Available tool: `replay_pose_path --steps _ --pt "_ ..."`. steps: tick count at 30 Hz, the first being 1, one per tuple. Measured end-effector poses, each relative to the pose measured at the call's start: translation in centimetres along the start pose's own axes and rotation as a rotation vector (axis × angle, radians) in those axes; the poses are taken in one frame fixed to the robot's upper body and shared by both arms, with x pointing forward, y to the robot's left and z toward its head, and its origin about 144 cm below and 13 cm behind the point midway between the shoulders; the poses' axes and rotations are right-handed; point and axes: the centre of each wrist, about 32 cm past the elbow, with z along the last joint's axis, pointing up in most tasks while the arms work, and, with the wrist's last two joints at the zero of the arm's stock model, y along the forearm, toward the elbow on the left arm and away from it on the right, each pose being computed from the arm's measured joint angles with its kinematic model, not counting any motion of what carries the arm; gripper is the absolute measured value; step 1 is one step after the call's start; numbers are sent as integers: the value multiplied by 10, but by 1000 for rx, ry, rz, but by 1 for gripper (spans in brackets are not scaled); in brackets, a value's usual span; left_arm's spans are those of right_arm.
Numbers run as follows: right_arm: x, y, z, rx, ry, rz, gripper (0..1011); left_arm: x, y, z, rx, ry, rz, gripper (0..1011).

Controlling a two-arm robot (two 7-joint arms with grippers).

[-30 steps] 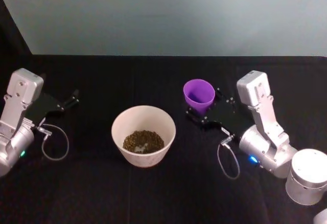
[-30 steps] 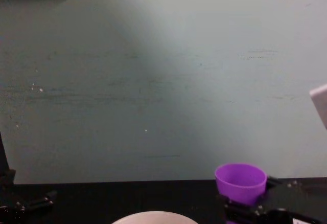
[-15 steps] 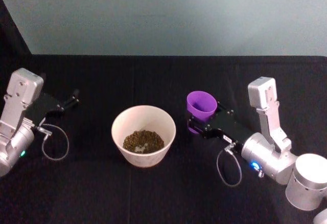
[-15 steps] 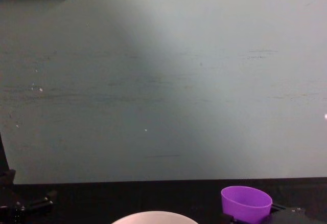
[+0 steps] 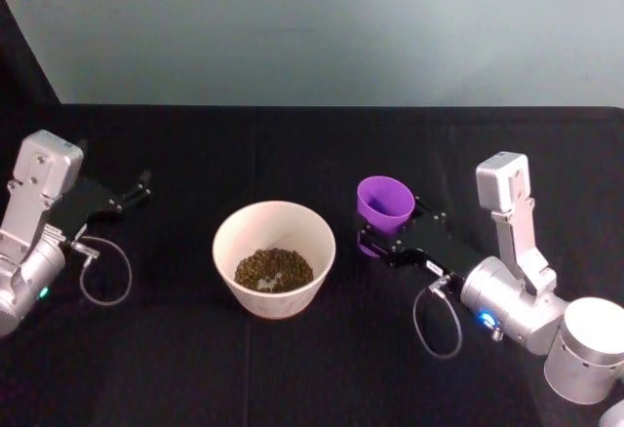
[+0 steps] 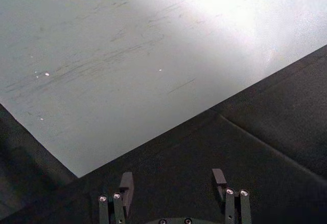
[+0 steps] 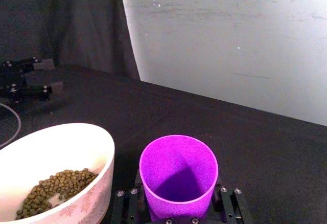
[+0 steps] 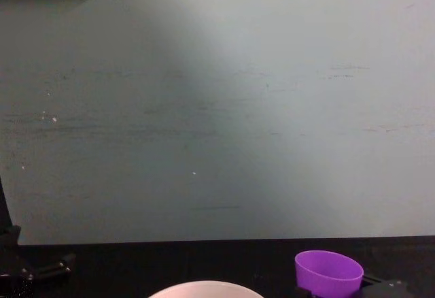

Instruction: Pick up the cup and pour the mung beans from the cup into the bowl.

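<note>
The purple cup (image 5: 383, 201) stands upright just right of the bowl (image 5: 274, 224), and my right gripper (image 5: 390, 224) is shut on its lower wall. In the right wrist view the cup (image 7: 179, 173) looks empty inside, with black fingers (image 7: 126, 203) on either side of it. The white bowl (image 7: 76, 142) holds mung beans (image 7: 56, 185) at its bottom (image 5: 273, 269). I cannot tell whether the cup's base touches the cloth. The chest view has the cup (image 8: 328, 273) low on the right and the bowl's rim (image 8: 204, 288) at the bottom edge. My left gripper (image 5: 136, 191) rests open at the far left (image 6: 172, 180).
A black cloth (image 5: 312, 144) covers the table up to a pale green wall (image 5: 322, 27). Loose cable loops (image 5: 102, 271) (image 5: 436, 315) hang by the left wrist and the right wrist. Open cloth lies behind and in front of the bowl.
The right gripper brought the upright cup down and a little nearer to me over the last second, then nearly stopped. The left arm and the bowl stayed still.
</note>
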Motion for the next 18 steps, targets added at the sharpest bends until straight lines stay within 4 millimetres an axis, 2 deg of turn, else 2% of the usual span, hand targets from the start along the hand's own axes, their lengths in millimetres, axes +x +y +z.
replay_pose_path --steps 14,18 --pt "-1 2 -2 -9 -7 5 719 0 0 0 0 0 0 1000" --pt "-1 3 -2 -11 -5 10 800 0 0 0 0 0 0 1000"
